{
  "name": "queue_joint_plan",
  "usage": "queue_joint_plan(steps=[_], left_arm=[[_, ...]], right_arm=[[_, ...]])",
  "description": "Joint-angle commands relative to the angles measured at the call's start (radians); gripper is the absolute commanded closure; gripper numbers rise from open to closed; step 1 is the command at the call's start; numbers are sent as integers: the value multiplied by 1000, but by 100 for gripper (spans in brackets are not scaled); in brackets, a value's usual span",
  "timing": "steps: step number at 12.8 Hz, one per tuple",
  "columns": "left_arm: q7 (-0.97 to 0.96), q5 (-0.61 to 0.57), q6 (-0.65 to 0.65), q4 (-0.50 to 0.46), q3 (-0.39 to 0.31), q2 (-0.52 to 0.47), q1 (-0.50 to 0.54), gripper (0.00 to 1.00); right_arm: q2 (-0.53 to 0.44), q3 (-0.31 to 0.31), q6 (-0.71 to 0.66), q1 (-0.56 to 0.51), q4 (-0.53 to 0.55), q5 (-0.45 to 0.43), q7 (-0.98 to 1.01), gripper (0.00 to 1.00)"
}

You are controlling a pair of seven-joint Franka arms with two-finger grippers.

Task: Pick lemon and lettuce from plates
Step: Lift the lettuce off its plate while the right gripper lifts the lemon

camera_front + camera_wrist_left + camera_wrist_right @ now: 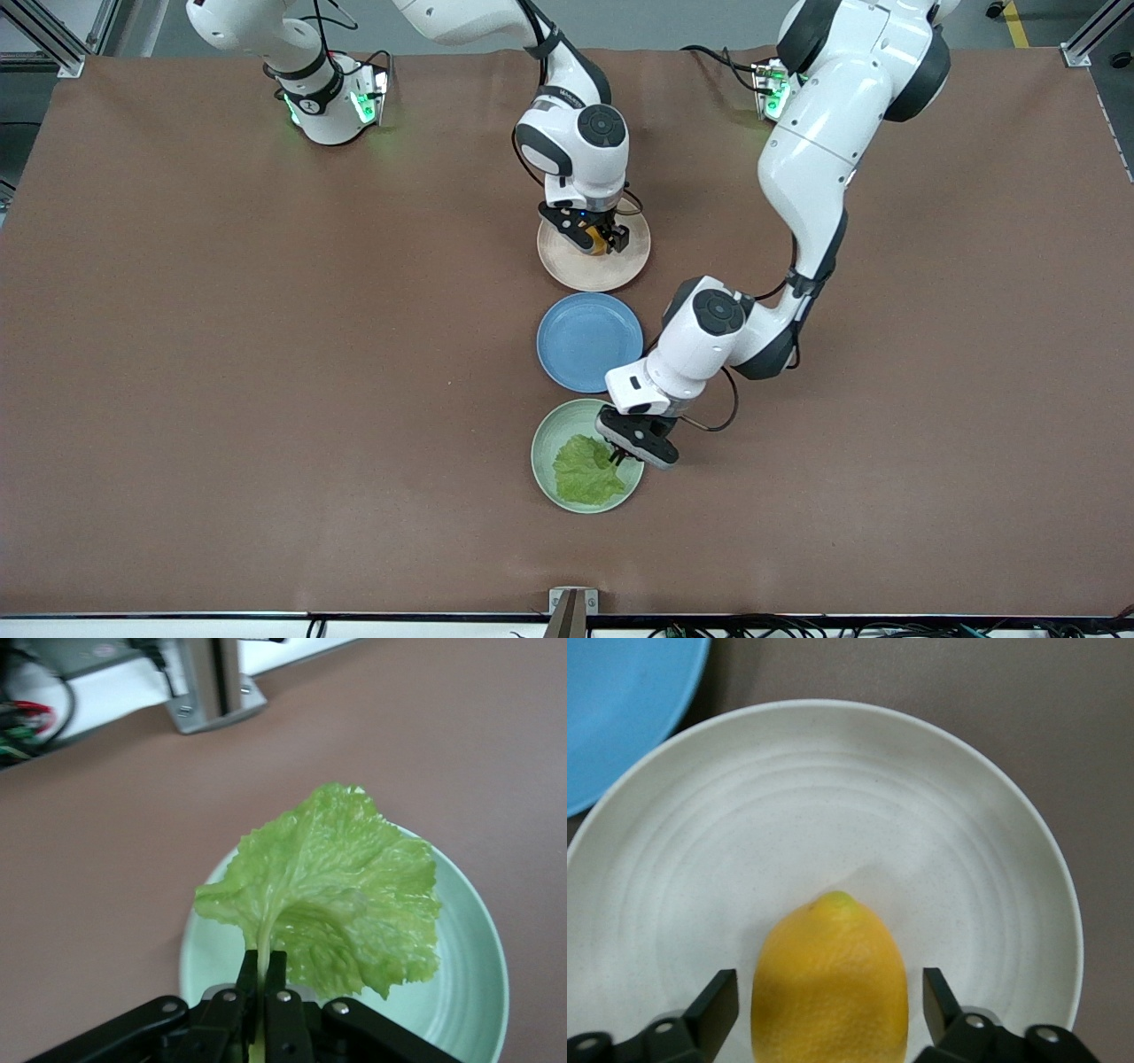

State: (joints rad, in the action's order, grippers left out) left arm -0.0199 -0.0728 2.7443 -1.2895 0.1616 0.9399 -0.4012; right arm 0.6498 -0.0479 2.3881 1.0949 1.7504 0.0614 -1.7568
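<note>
The lettuce (587, 470) is held just above the mint green plate (547, 437), nearest the front camera. My left gripper (617, 456) is low over that plate and shut on the lettuce's pale stem rib. In the left wrist view the leaf (341, 890) spreads over the plate (469, 992) from my gripper (264, 964). The lemon (598, 243) sits on the beige-pink plate (585, 270). My right gripper (604, 239) is open around it. In the right wrist view the lemon (830, 983) lies on the plate (833, 797) between the fingers (716, 1003) of my gripper (828, 997), with a gap on each side.
A blue plate (589, 341) lies between the two other plates; its rim shows in the right wrist view (620, 709). A metal bracket (571, 602) sits at the table's front edge, also in the left wrist view (213, 687). Brown tabletop spreads toward both ends.
</note>
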Motion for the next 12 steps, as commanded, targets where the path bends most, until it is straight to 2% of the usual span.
queue_joint_plan(steps=[1,2,3,4,6,8,10,12], left_arm=[[-38,-12,-154,-62,-22,-122,39,97],[-37,-13,-191,-117,-22,-178,76,98],[-37,-13,-225,-198,-22,-241,105,98],[-34,-15,-229,-288,-24,-301,142,97],[7,-18,-229,-426,-22,-387,247,97],[41,-24,-232,-563,-24,-470,309,96],[41,-44,-232,-646,-25,-509,358,96],[38,-76,-232,-671,-24,-497,429,97]], right_arm=[[1,-9,-9,4,-23,-12,-21,71],[-2,-9,-13,-3,-31,-11,-17,91],[-9,-13,-21,-10,-49,-9,-7,97],[-15,-13,-42,-44,-61,-9,6,97],[-74,-13,-151,-114,-78,-9,174,98],[-113,-13,-165,-237,-72,-9,355,99],[-124,-15,-161,-364,-59,-9,556,99],[-131,-14,-158,-487,-31,-9,768,99]])
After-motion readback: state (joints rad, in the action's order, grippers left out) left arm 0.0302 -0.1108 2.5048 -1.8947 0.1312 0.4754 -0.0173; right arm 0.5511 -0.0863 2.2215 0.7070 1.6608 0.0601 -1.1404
